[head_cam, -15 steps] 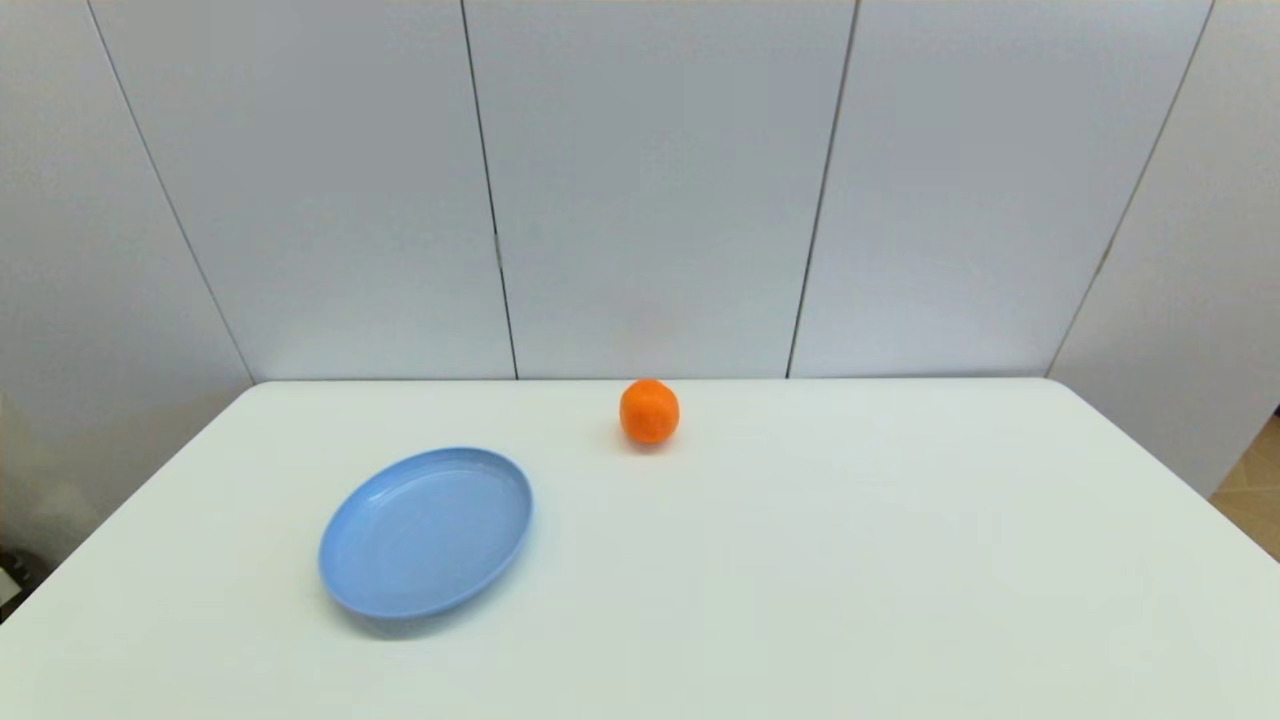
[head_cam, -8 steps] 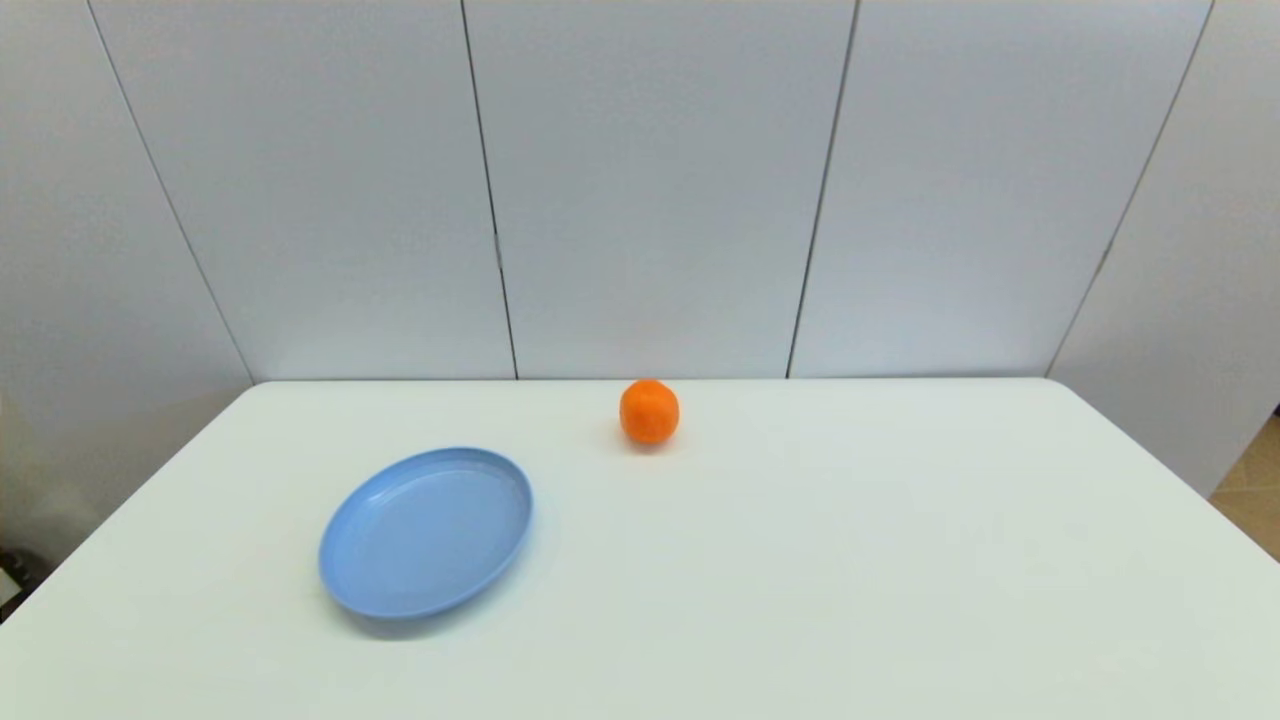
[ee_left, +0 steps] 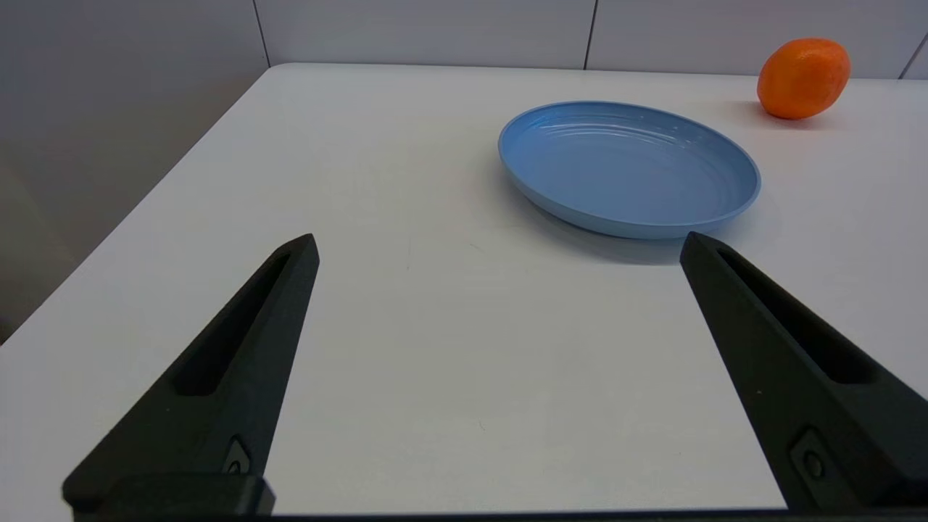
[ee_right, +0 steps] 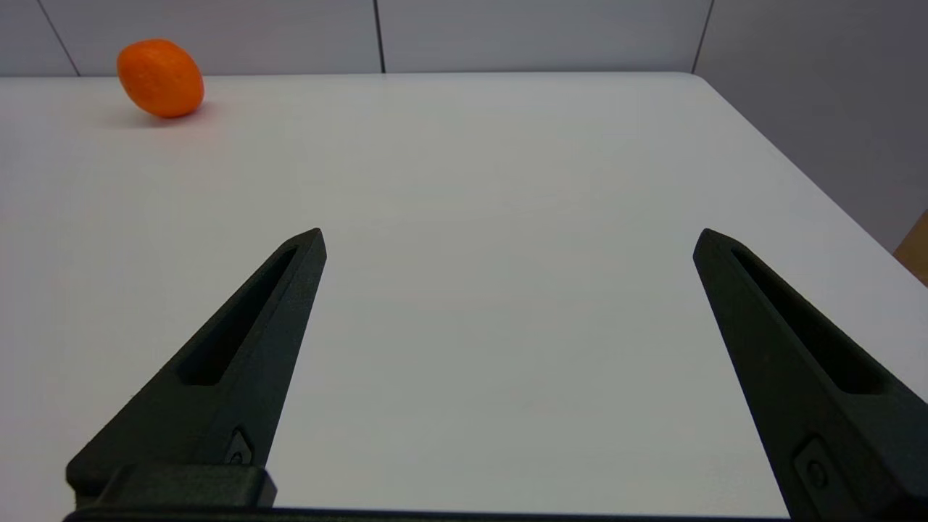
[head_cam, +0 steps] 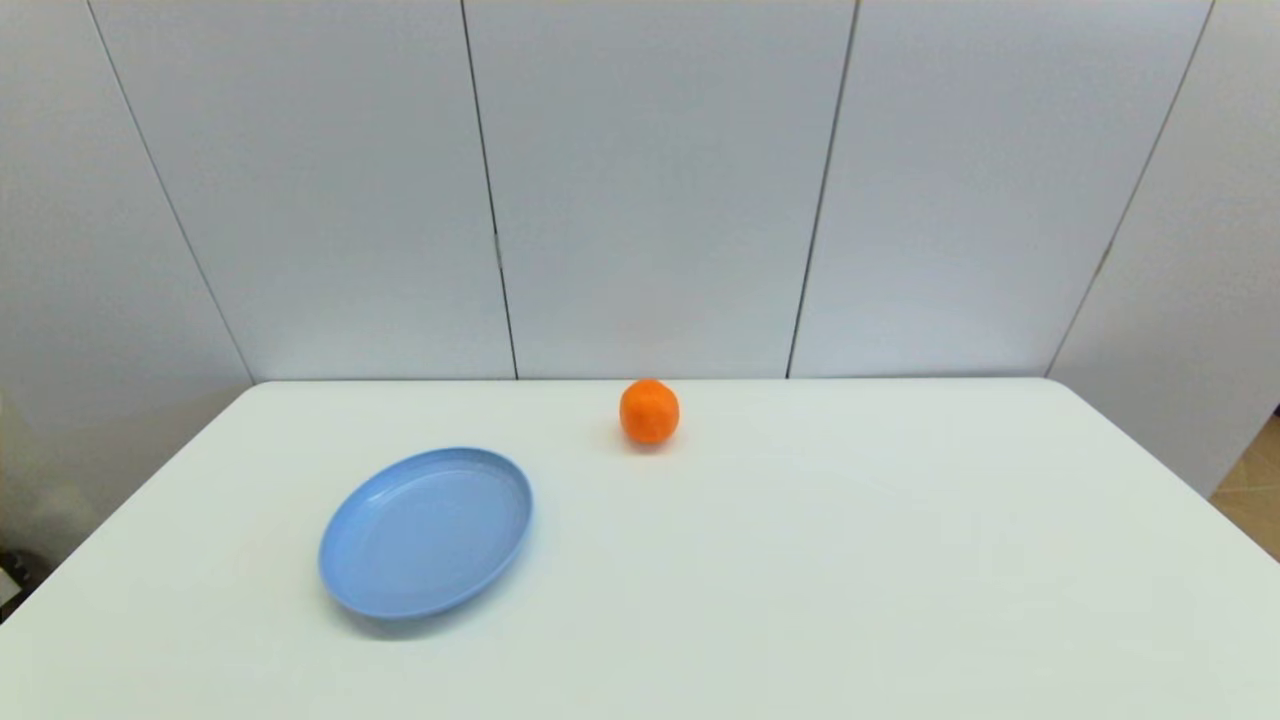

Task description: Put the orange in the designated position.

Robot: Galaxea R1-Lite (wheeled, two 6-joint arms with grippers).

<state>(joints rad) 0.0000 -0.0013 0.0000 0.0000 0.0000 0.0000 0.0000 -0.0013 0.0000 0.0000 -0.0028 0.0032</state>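
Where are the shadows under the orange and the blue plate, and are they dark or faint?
Head view: the orange casts only a faint smudge at its base; the blue plate has a soft grey shadow along its near edge. Left wrist view: the plate's shadow lies on the table toward the open left pincer. Right wrist view: a pale shadow sits beside the orange, far from the open right pincer.

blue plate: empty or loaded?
Empty. The blue plate shows only its bare ridged inside; the orange sits apart on the table.
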